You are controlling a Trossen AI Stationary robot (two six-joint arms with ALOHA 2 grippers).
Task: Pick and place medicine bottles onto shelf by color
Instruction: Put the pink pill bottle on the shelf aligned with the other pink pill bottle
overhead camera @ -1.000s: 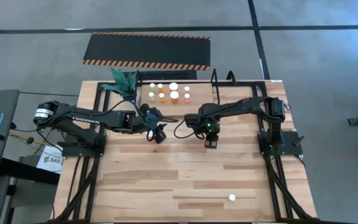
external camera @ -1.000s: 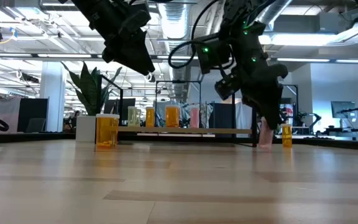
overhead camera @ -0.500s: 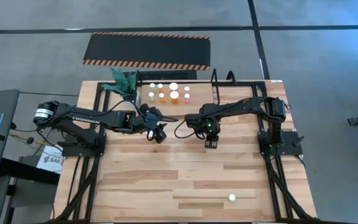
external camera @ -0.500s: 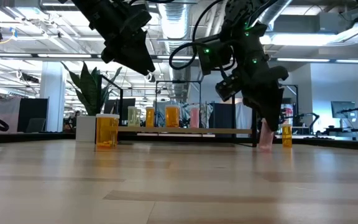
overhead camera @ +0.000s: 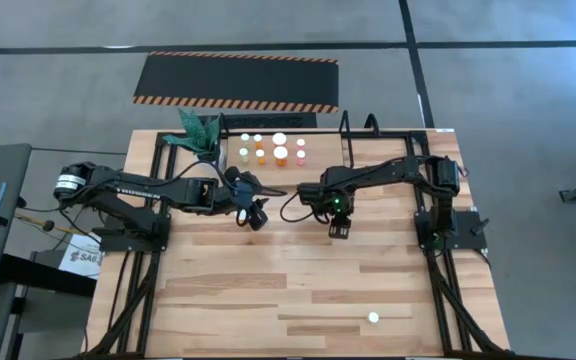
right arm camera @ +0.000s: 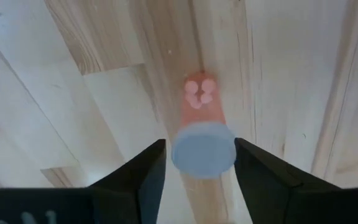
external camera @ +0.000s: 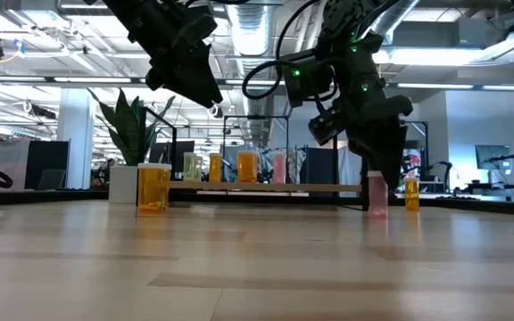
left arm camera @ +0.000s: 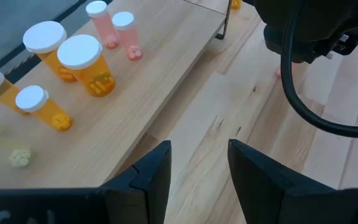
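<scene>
Nearest the front edge of the table, one white-capped bottle stands alone, well apart from both arms.

Mid-table, the right gripper hangs over a pink bottle. In the low view that pink bottle stands upright on the wood, long axis vertical, white cap up, just under the gripper's tips. The right wrist view looks down on the cap; it sits between the two fingers, with a slim gap on each side. The fingers are spread and touch nothing. Pink pills show through the body. No label readable.

The left gripper hovers above the table near the shelf, fingers slightly apart, nothing between them.

An orange bottle stands upright on the table on the left of the low view; a smaller orange one stands beside the pink bottle, farther back.

On the shelf, upright, caps up: two large orange bottles, two smaller orange ones, two pink ones at the end nearer the right arm. No writing can be made out on any of them.

Behind the shelf's left end stands a plant. Beyond the table, a striped mat lies on the floor.
</scene>
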